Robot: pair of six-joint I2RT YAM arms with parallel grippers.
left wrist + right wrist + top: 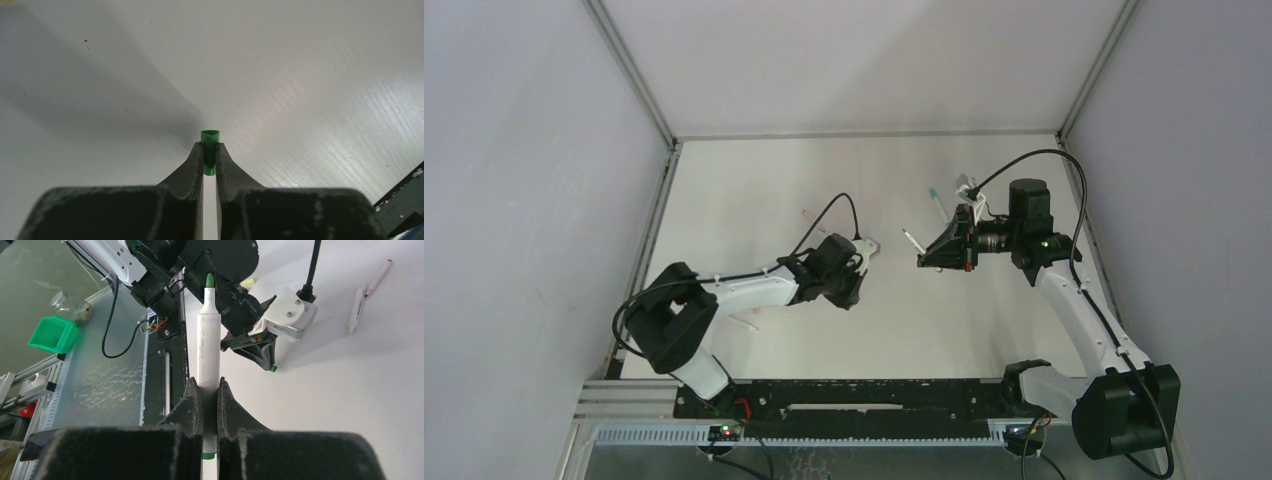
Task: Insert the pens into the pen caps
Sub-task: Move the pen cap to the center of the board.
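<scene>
right gripper [209, 385] is clamped on a green-tipped pen [208, 340], left gripper [210, 148] is clamped on a green cap [209, 137], no insertion is made yet, and other pens [359, 302] are left lying.

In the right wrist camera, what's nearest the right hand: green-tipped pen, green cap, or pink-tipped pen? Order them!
1. white green-tipped marker pen: gripped in the right hand.
2. small green plastic cap: ahead, in the left hand.
3. white pink-tipped pen: far right, on the table.
</scene>
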